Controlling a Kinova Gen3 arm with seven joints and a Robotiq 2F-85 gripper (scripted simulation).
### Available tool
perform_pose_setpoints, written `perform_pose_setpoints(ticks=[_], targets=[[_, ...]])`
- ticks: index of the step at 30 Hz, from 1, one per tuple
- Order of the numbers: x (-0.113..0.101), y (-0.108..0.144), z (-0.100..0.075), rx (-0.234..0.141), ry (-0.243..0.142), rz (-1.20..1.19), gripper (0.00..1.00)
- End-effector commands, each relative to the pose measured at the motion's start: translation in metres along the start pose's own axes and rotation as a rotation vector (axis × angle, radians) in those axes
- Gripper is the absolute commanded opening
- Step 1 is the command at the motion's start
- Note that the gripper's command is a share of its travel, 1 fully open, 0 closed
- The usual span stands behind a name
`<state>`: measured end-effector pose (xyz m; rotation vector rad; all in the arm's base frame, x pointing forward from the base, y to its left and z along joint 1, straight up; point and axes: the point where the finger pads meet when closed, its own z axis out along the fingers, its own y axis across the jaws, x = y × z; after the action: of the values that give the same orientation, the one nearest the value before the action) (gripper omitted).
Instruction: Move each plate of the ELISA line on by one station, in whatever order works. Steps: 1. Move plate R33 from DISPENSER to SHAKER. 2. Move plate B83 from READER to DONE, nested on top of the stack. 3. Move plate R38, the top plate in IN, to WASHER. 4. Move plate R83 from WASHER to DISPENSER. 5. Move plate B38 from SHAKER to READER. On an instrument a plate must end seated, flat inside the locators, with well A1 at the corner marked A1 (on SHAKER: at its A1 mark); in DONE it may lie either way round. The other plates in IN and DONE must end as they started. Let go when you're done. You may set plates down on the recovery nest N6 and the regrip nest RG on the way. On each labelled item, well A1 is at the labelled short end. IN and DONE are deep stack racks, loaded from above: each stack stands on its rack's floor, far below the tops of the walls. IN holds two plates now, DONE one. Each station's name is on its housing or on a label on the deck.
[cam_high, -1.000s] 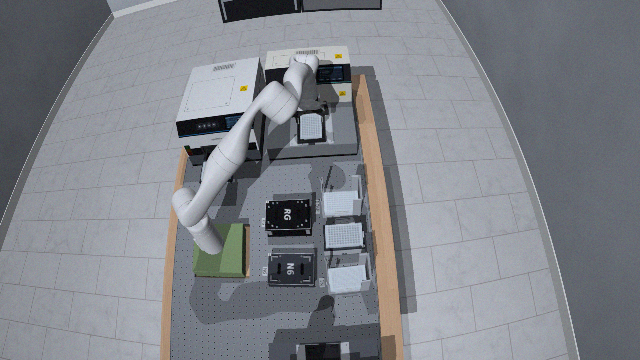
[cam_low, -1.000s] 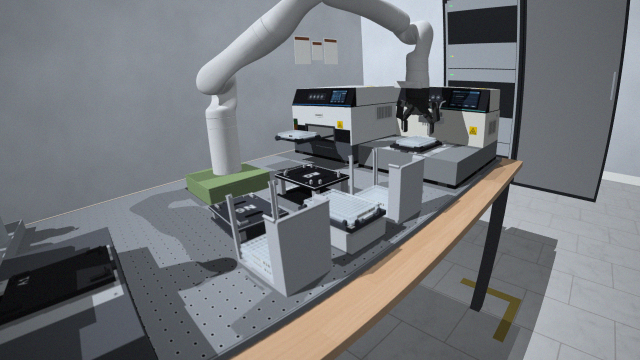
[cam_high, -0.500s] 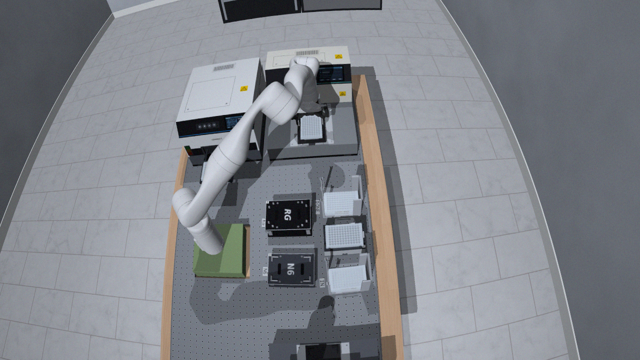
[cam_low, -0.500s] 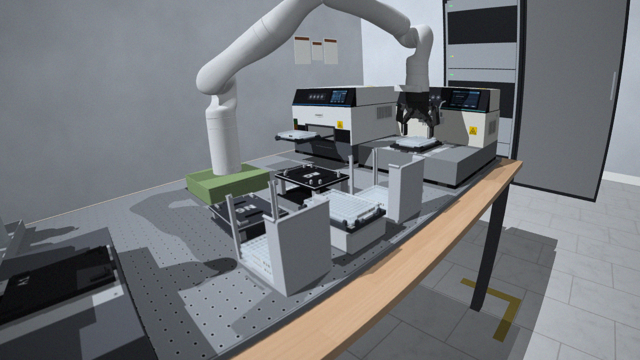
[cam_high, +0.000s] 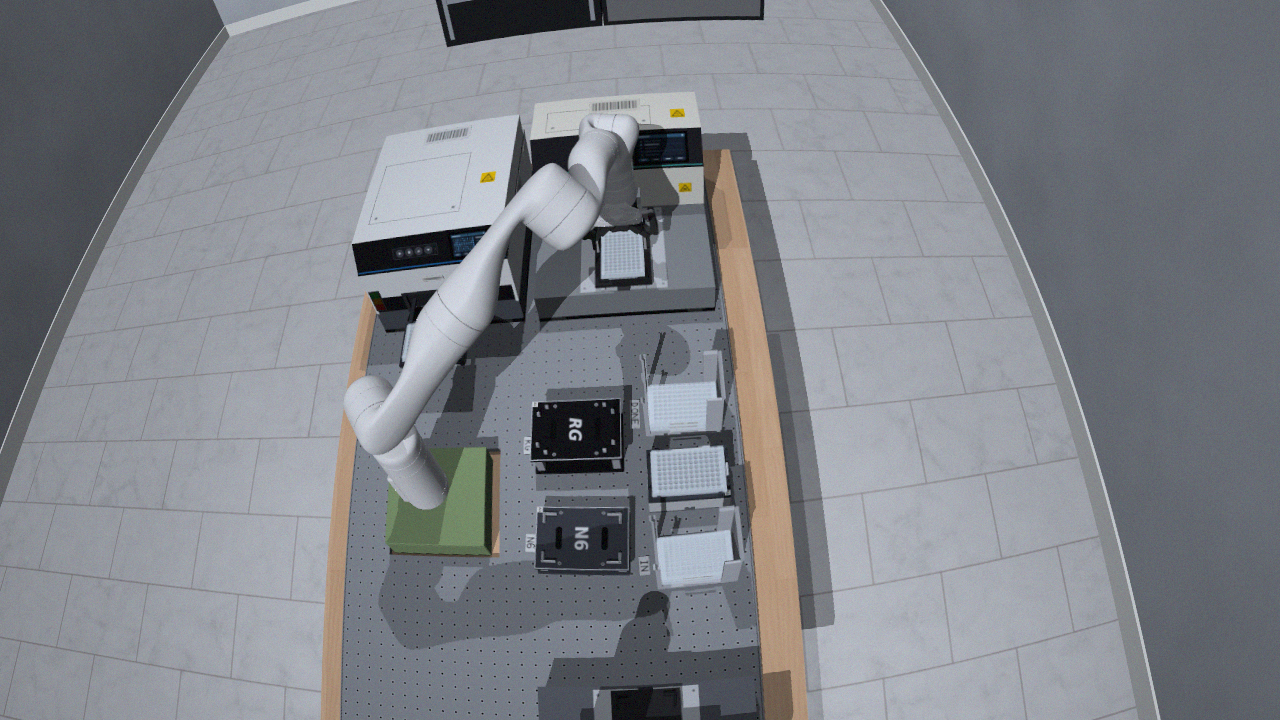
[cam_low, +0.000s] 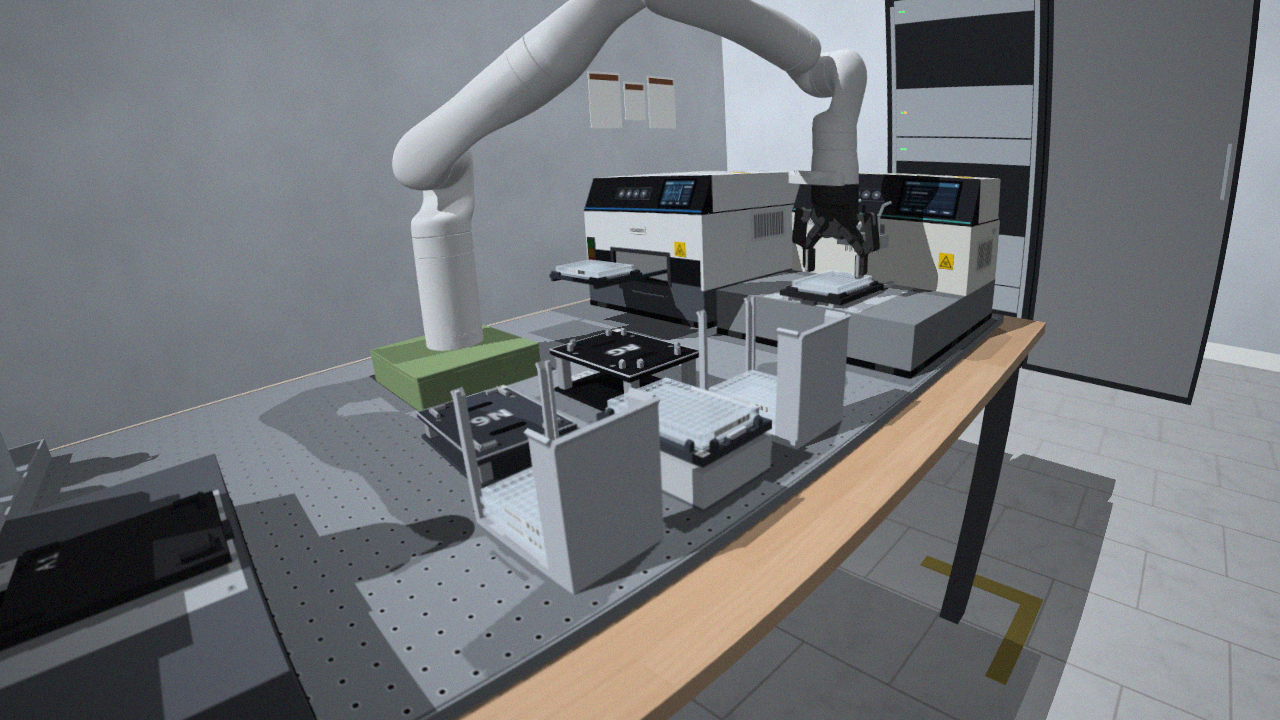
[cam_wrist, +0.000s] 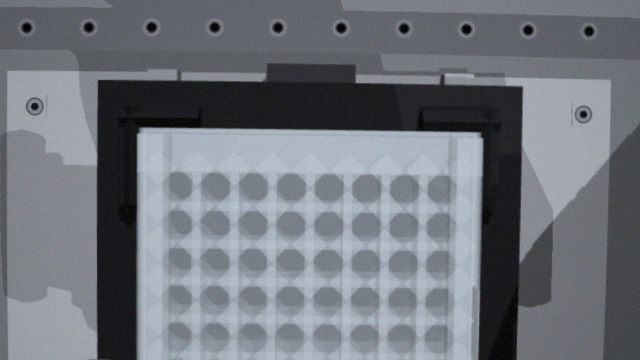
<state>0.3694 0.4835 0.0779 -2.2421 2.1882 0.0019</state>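
Observation:
My gripper (cam_low: 834, 264) (cam_high: 625, 223) is open and hangs just above the far end of a white well plate (cam_high: 623, 257) (cam_low: 832, 283) (cam_wrist: 310, 240). Its fingers straddle the plate without touching it. The plate sits flat in a black nest (cam_wrist: 115, 200) on the deck of the back right instrument. I cannot read the plate's label. A second plate (cam_low: 586, 268) lies on the tray of the back left instrument. A third plate (cam_high: 687, 471) (cam_low: 693, 411) sits on the low station between the two stack racks. The fingers do not show in the wrist view.
The far rack (cam_low: 810, 376) and the near rack (cam_low: 599, 501) each hold plates deep inside. Nests RG (cam_high: 574, 429) (cam_low: 623, 351) and N6 (cam_high: 581, 537) (cam_low: 490, 427) are empty. An empty black nest marked A1 (cam_low: 98, 555) sits on the front instrument. The green arm base (cam_high: 456, 510) stands at left.

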Motion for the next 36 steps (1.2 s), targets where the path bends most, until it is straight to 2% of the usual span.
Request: perform_pose_setpoints(ticks=[1,36], targets=[[-0.0005,0.0008,0.0031,0.001,0.0,0.007,1.0],[-0.0003,0.001,0.0125,0.001,0.001,0.008,1.0]])
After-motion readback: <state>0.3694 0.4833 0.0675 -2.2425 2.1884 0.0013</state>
